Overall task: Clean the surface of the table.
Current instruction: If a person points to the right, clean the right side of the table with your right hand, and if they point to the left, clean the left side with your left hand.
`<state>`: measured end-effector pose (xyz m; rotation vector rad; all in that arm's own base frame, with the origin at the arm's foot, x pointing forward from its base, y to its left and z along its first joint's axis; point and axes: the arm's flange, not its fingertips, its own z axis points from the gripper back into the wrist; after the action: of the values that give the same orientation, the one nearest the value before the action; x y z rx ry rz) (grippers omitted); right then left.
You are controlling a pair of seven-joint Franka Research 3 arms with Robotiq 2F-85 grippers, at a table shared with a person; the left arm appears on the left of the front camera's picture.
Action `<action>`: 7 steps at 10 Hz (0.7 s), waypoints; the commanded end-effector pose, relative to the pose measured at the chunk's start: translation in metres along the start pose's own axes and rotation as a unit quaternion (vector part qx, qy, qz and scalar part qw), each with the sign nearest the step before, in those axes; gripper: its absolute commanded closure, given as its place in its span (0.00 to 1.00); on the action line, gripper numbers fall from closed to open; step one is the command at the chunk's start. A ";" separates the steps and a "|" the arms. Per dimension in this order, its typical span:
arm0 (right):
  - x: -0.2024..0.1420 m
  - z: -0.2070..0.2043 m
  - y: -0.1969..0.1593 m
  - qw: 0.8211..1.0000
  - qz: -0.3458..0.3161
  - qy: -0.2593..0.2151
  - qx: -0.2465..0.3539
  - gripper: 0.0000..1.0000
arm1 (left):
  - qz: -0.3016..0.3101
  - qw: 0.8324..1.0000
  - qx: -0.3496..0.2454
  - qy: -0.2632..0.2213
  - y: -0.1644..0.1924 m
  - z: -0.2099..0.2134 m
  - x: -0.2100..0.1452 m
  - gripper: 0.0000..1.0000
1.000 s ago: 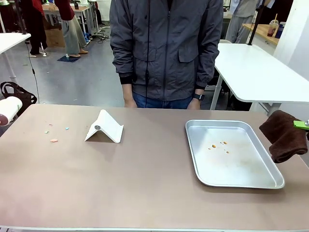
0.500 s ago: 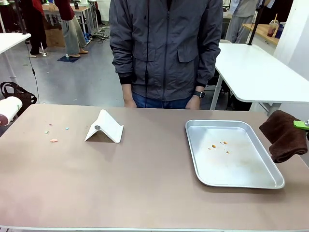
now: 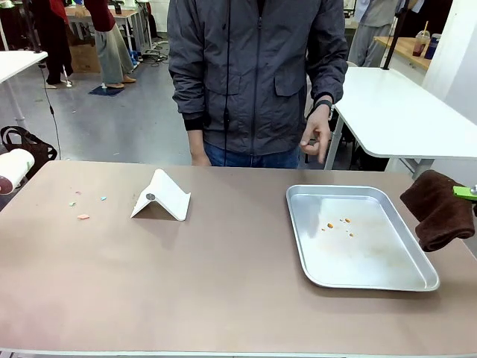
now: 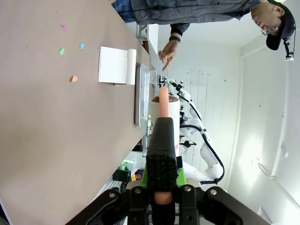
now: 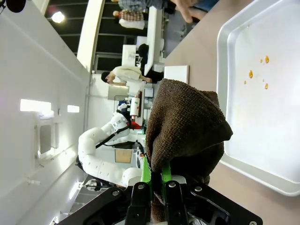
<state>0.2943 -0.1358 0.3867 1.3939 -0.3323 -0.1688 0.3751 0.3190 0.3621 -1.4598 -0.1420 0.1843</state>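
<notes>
Surface (image 3: 223,291) is the wide brown top spanning the front view, with a person (image 3: 253,74) standing at its far edge. On the left part lies a scatter of coloured bits (image 3: 83,217); the left wrist view separates them into pink, green, blue and orange. A white stand (image 3: 161,195) sits tent-like to their right, well apart from the tray (image 3: 376,282), which lies toward the right side. There are orange crumbs (image 3: 339,223) in the tray's far half, and the right wrist view sets them clearly against bare metal. Right end effector (image 3: 466,192): from the front I get a green pad at the picture's right edge with a brown cloth (image 3: 438,209) hanging from it, just beside the tray's right rim at the surface's right edge. The right wrist view supplies the grip itself, with both green pads clenched on a fold of the cloth. Left end effector (image 4: 162,140): its wrist view has the fingers clamped on the pink handle of a roller (image 4: 165,112), the white roll lying past the fingertips. From the front, that roll pokes in at the left edge, off the surface's far corner. The person's hand (image 3: 314,140) is raised with fingers down, above the far edge near the tray; the left wrist view gives it side-on.
</notes>
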 end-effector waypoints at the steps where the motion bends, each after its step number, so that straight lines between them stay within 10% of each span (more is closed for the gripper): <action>1: -0.001 -0.001 0.003 1.000 -0.003 0.003 0.003 1.00 | -0.009 1.000 -0.005 0.007 -0.002 0.000 -0.003 0.81; 7: 0.000 0.000 0.000 1.000 0.000 0.000 0.000 0.91 | -0.009 1.000 -0.005 0.007 -0.002 0.000 -0.003 0.81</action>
<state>0.2943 -0.1358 0.3865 1.3940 -0.3319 -0.1693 0.3751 0.3190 0.3621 -1.4598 -0.1421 0.1842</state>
